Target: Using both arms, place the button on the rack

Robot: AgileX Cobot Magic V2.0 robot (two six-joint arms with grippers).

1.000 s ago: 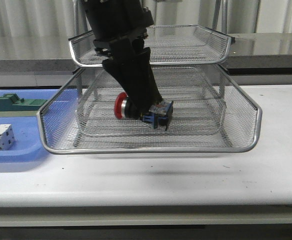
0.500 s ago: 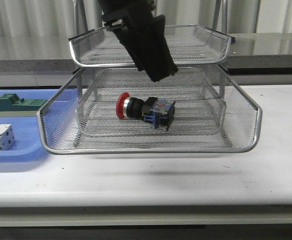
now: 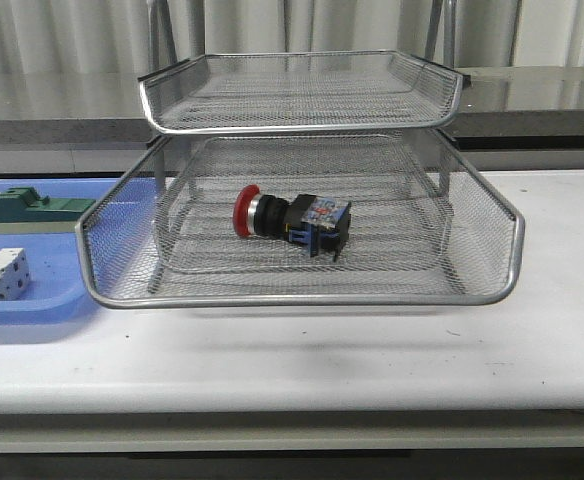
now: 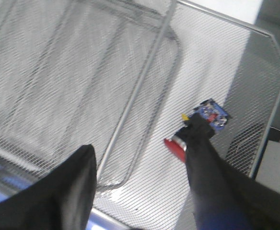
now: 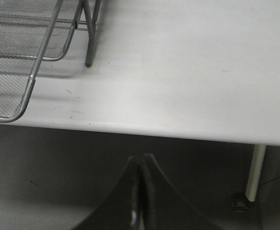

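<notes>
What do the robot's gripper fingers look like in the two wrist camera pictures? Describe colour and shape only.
The left gripper has two matte black fingers, broad at the base and tapering. The right gripper is black too, its fingers curving to a narrow tip. No cables or markings show.

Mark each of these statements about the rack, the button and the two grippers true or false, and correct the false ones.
1. The button lies on its side in the pulled-out tray of the rack. True.
2. The left gripper is shut on the button. False: its fingers are spread apart, above the tray and clear of the button.
3. The right gripper is shut and holds nothing. True.
4. The button's red cap points toward the blue tray. True.
5. The button sits in the top tray. False: that tray holds nothing visible.
</notes>
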